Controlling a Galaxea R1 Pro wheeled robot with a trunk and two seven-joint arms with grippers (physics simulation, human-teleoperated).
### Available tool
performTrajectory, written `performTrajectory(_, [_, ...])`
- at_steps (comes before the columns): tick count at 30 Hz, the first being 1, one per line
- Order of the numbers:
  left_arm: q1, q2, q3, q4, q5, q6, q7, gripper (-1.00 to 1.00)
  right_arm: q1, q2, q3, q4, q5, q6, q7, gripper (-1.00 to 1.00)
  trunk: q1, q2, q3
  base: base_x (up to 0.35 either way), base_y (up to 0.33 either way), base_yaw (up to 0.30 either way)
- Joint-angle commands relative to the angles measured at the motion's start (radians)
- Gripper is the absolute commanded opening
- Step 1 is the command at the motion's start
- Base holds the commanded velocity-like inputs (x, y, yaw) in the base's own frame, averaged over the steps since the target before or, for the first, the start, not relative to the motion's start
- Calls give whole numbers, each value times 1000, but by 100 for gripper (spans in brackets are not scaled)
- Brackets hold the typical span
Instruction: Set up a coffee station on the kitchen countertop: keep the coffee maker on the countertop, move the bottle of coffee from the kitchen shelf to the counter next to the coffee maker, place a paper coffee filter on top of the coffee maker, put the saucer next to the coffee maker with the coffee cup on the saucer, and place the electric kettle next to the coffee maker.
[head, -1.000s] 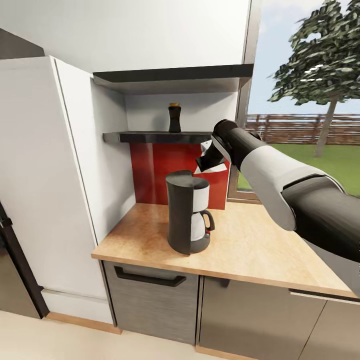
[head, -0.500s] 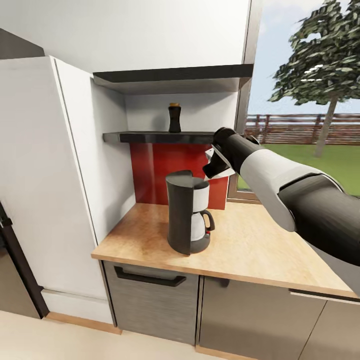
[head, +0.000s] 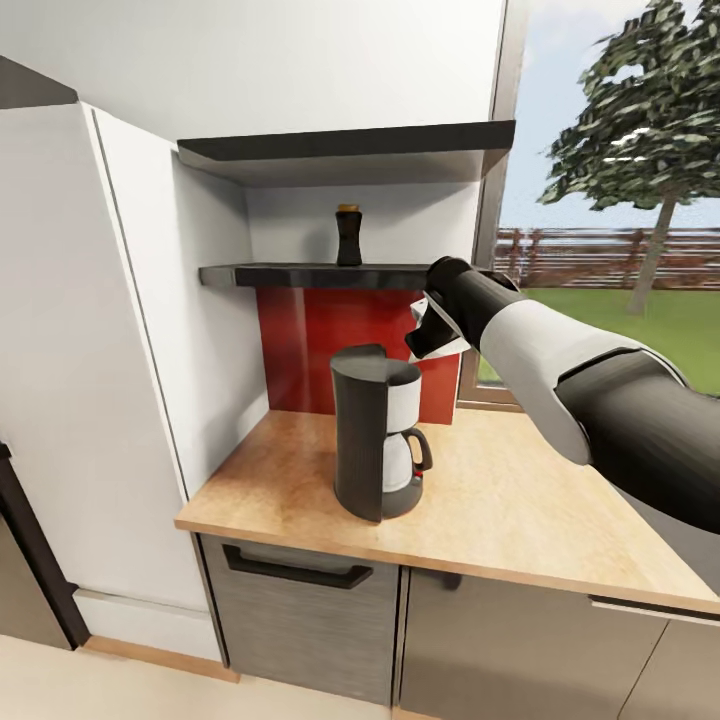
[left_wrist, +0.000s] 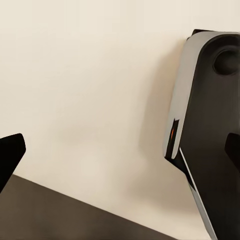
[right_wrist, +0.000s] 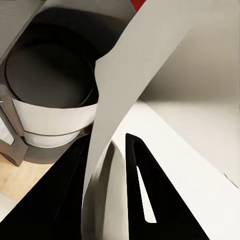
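White paper, one paper coffee filter (head: 432, 322), is pinched between the closed fingers of the right gripper (head: 425, 335). One coffee maker (head: 377, 445) stands on the kitchen countertop (head: 500, 500), just below that claw and slightly left of it. One bottle of coffee (head: 348, 235) stands on the kitchen shelf (head: 300, 274), above and left of the claw. For the left gripper (left_wrist: 120, 150), one dark fingertip (left_wrist: 10, 152) shows above pale floor; its opening I cannot tell.

1 coffee maker (head: 380, 440) stands on the surface (head: 500, 500). Above the coffee maker, 1 bottle of coffee (head: 348, 235) stands on the kitchen shelf (head: 310, 273), 1 of 2 dark shelves; the thicker shelf (head: 340, 145) is higher. 1 paper coffee filter (head: 432, 325) hangs just above the coffee maker. 1 arm (head: 560, 370) reaches over it.
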Motion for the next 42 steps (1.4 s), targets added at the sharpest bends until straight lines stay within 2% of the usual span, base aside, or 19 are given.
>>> performTrajectory(1, [1, 0, 0, -1, 8, -1, 0, 100, 0, 0, 0, -1, 8, 3, 9, -100, 0, 0, 0, 3, 0, 0])
performTrajectory(28, [1, 0, 0, 1, 10, 1, -1, 100, 9, 0, 0, 1, 8, 3, 9, -100, 0, 0, 0, 40, 36, 0])
performTrajectory(34, [1, 0, 0, 1, 10, 0, -1, 100, 38, 0, 0, 2, 8, 3, 9, -100, 0, 0, 0, 0, 14, 0])
performTrajectory(42, [1, 0, 0, 1, 10, 0, -1, 100, 44, 0, 0, 2, 8, 3, 9, -100, 0, 0, 0, 0, 0, 0])
